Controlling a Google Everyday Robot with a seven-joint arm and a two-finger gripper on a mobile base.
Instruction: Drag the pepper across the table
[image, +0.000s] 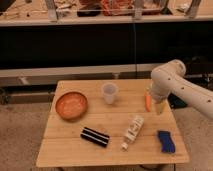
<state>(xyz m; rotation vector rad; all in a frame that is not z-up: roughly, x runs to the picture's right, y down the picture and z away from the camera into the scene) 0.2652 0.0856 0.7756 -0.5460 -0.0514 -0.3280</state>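
Note:
The pepper (148, 101), small, slim and orange, lies near the right edge of the light wooden table (112, 122). My gripper (159, 108) points down at the tabletop just to the pepper's right, close beside it. It looks open with nothing in it. The white arm (172, 80) reaches in from the right above it. The gripper does not touch the pepper.
An orange bowl (71, 105) sits at the left and a clear cup (109, 93) stands at the back middle. A white bottle (132, 131) lies in front of the pepper. A black striped object (95, 136) and a blue object (165, 141) lie near the front edge.

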